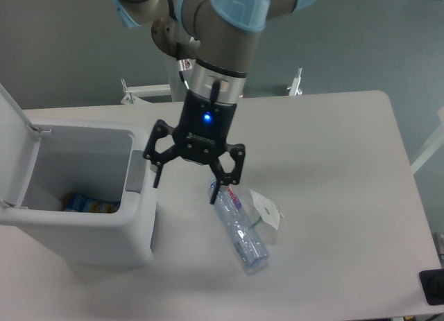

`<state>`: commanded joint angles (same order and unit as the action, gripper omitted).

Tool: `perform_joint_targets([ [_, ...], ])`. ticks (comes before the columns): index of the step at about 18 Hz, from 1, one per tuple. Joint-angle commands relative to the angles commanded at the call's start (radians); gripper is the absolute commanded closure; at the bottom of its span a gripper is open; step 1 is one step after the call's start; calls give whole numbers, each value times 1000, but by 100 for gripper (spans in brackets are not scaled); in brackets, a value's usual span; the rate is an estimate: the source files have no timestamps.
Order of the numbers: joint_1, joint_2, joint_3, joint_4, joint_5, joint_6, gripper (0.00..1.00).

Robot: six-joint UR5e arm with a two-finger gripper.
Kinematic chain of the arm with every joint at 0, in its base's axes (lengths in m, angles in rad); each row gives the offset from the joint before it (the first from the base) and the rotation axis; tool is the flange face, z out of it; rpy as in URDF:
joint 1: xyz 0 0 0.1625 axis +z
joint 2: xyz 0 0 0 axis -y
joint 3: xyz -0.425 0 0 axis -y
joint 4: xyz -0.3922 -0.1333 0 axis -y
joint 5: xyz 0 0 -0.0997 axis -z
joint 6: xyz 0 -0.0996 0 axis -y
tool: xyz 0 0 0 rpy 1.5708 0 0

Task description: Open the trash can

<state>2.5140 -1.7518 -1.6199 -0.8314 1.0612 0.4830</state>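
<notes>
While the trash can (83, 196) is seen at the table's (333, 154) left edge with its lid (15, 151) swung up, the gripper (186, 184) is held just beside its right rim, fingers spread wide and empty, above a plastic bottle (238, 227) lying near a small white box (266, 211).

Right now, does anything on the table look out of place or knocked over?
The plastic bottle lies on its side on the table, against a small white packet. The trash can stands upright with its lid up. The open gripper holds nothing.
</notes>
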Motion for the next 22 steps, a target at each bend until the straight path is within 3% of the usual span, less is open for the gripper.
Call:
perform_joint_targets([
  [3, 25, -20, 0, -2, 152, 78, 0],
  [6, 101, -104, 6, 2, 265, 187, 0],
  [12, 258, -172, 32, -2, 284, 466, 0],
  [14, 275, -204, 38, -3, 287, 587, 0],
  [16, 281, -199, 31, -12, 289, 664, 0],
  [19, 278, -201, 28, -14, 308, 678, 0],
  [22, 261, -203, 26, -23, 443, 686, 0],
])
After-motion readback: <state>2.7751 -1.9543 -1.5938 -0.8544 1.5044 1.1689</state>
